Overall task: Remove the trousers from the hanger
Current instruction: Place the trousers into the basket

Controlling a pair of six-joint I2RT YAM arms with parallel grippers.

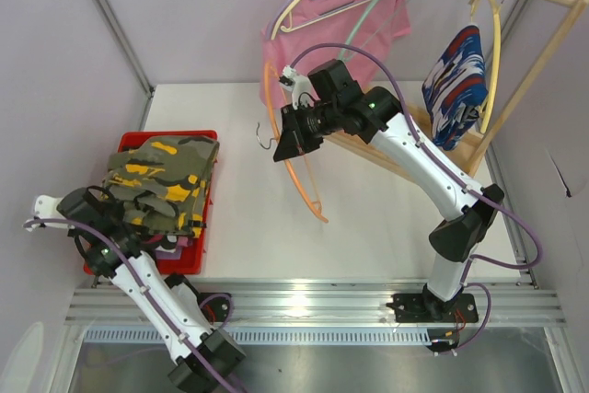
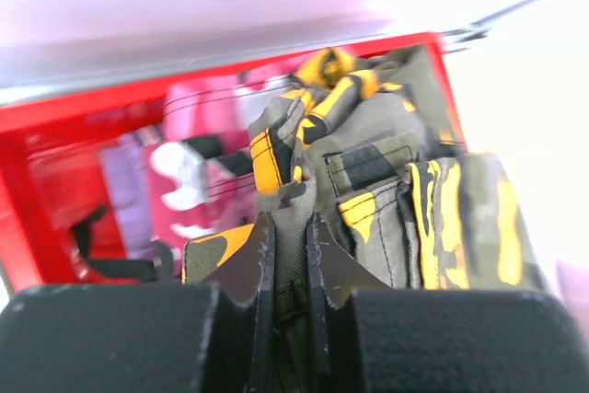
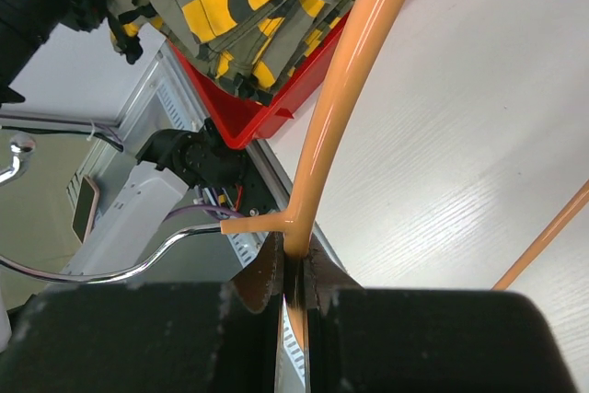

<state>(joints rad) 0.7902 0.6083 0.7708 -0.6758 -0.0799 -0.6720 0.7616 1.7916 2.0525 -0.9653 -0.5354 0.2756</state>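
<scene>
My left jaws stand narrow, pinched on a fold of the yellow-olive trousers (image 2: 405, 200), I think, though the cloth crowds the wrist view. That pair lies bunched in the red bin (image 1: 167, 136), its length running roughly near to far. My left arm reaches low from its base to the bin's near-left corner. My right jaws clamp the orange hanger (image 3: 345, 108), tilted above the surface (image 1: 368, 227), arm raised, elbow bent.

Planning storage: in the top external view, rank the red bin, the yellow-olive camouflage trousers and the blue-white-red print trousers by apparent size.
1. red bin
2. yellow-olive camouflage trousers, covering most of it
3. blue-white-red print trousers, smallest even though hung nearer the camera
</scene>
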